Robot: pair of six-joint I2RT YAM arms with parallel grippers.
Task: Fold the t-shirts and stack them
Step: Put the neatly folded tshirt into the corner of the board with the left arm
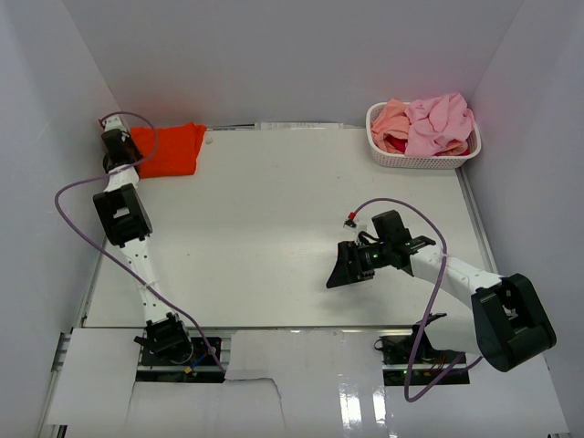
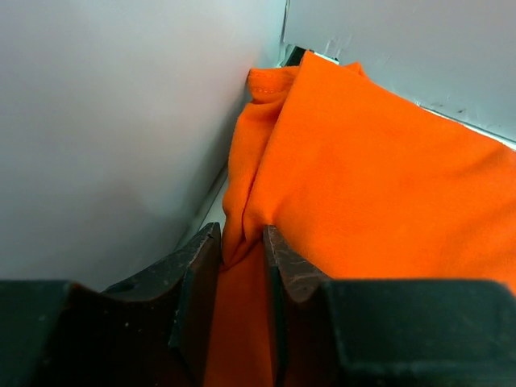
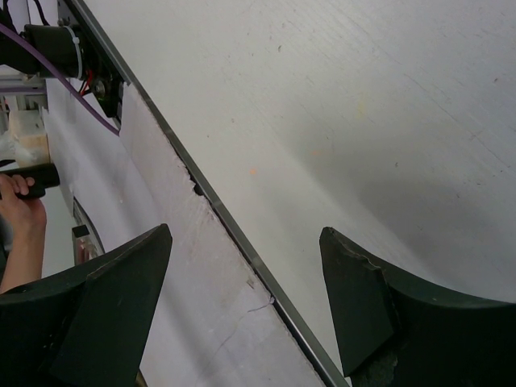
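Progress is sitting at about one shirt: the orange-red t-shirt is lying folded at the far left corner of the table, the left gripper releasing its edge. The right gripper is hovering spread and empty, while the pink and salmon t-shirts are waiting heaped in the white basket.

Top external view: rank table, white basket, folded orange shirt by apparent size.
1. table, by far the largest
2. white basket
3. folded orange shirt, somewhat smaller than the basket; both sit at the far edge, so nearness hardly skews it.
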